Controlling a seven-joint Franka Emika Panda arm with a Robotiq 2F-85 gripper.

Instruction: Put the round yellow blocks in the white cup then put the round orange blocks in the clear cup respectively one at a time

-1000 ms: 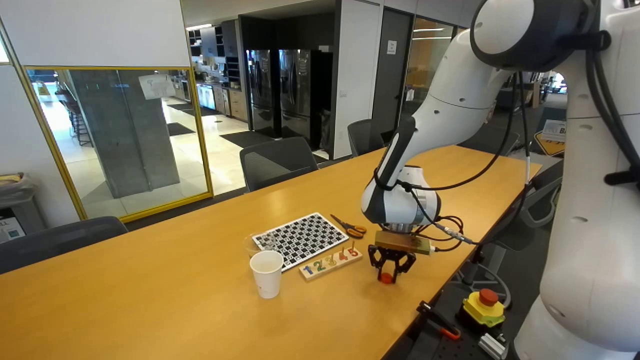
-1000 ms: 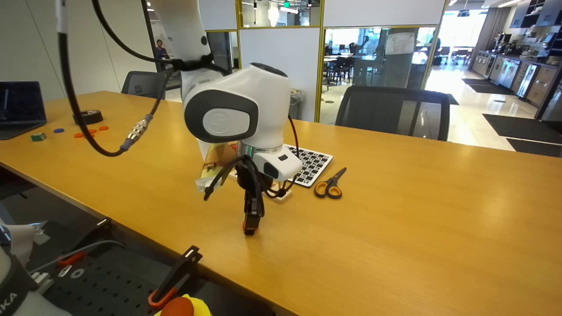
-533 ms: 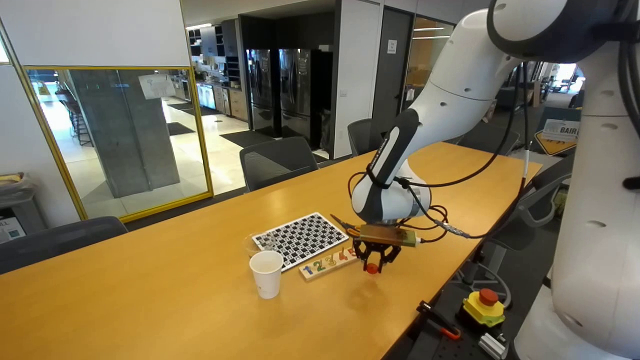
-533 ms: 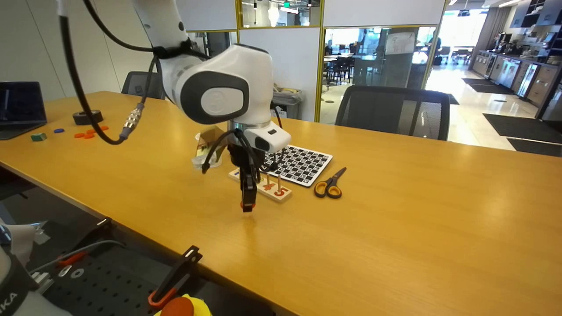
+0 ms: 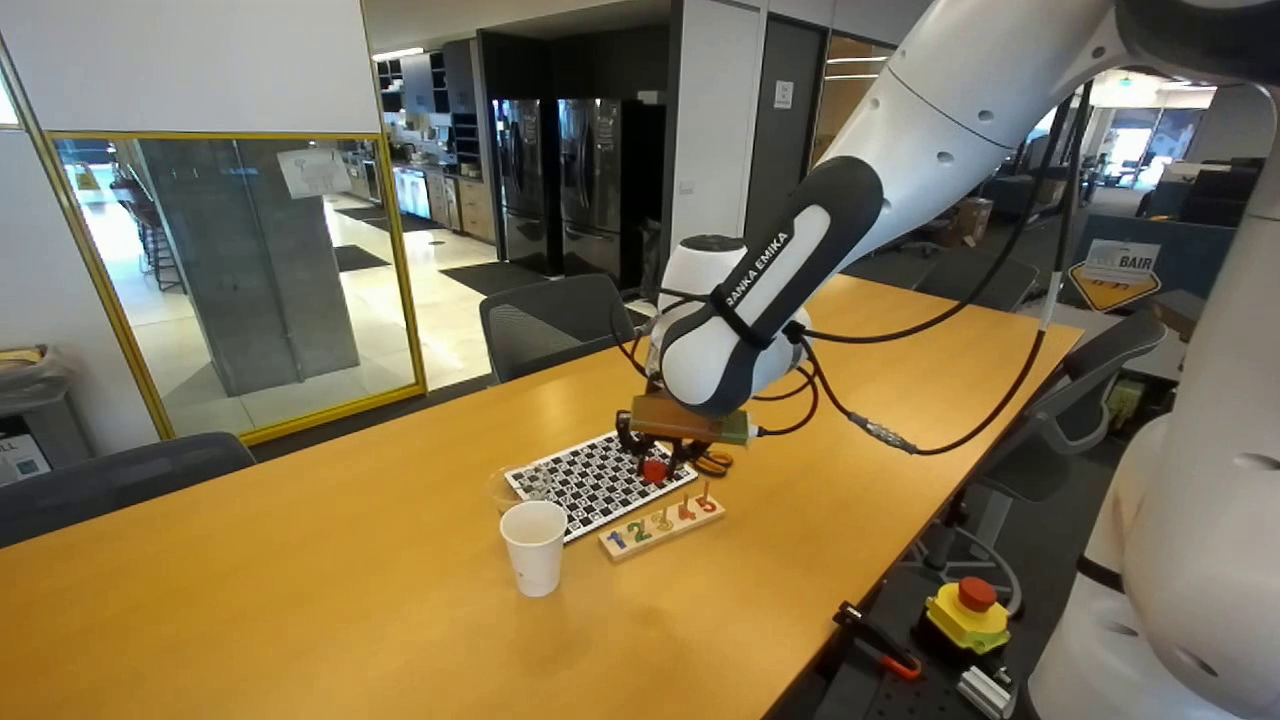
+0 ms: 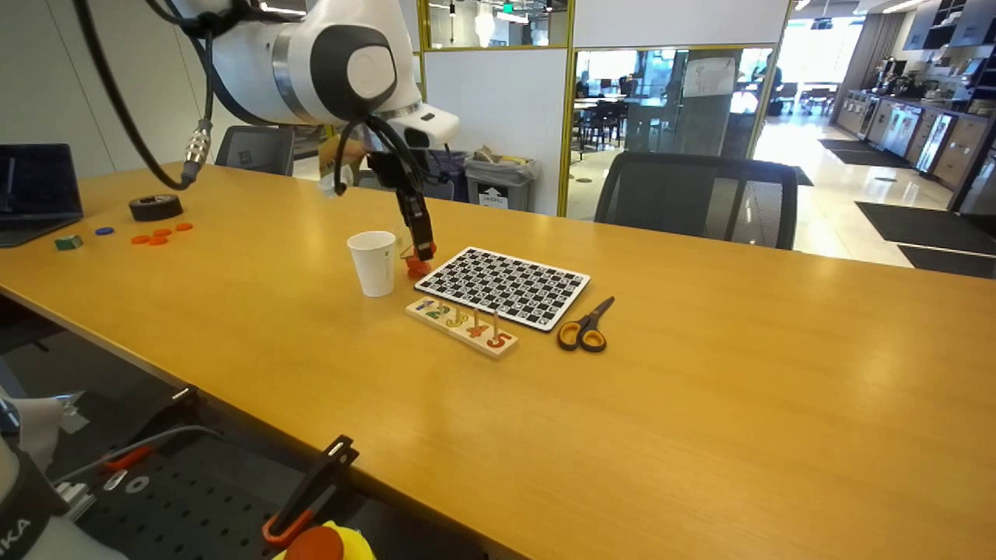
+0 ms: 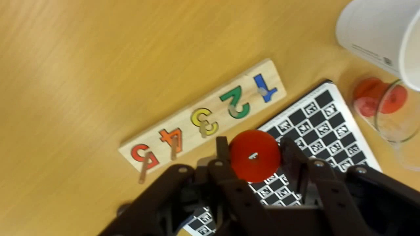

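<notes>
- Gripper (image 5: 656, 468): yours has a tight pinch on one round orange block (image 7: 255, 156), squeezed from both sides.
- You have that block up in the air above the table (image 6: 739, 373). In the wrist view, it covers part of the checkered board (image 7: 323, 126) below, which spreads from about 2 round to 7 o'clock of it.
- Your white cup (image 7: 372, 32) stands upright. In the wrist view it sits between 1 and 2 o'clock from the block you hold. Its bottom inside is hidden from you.
- Your clear cup (image 7: 395, 127) is between 2 and 3 o'clock from the held block in the wrist view, near the white cup and just beside the checkered board. Some red-orange blocks (image 7: 393, 99) show through its side, but you cannot tell how many.
- In an exterior view, you can find four loose orange blocks (image 6: 158, 240) lying flat on the table, well apart from the white cup, at 9 o'clock from it.
- You see a wooden number board (image 7: 215, 109), marked 1 to 5, at 10 o'clock from the held block in the wrist view.
- Scissors (image 6: 585, 320) lie near the checkered board; in an exterior view you see them at 4 o'clock from it.
</notes>
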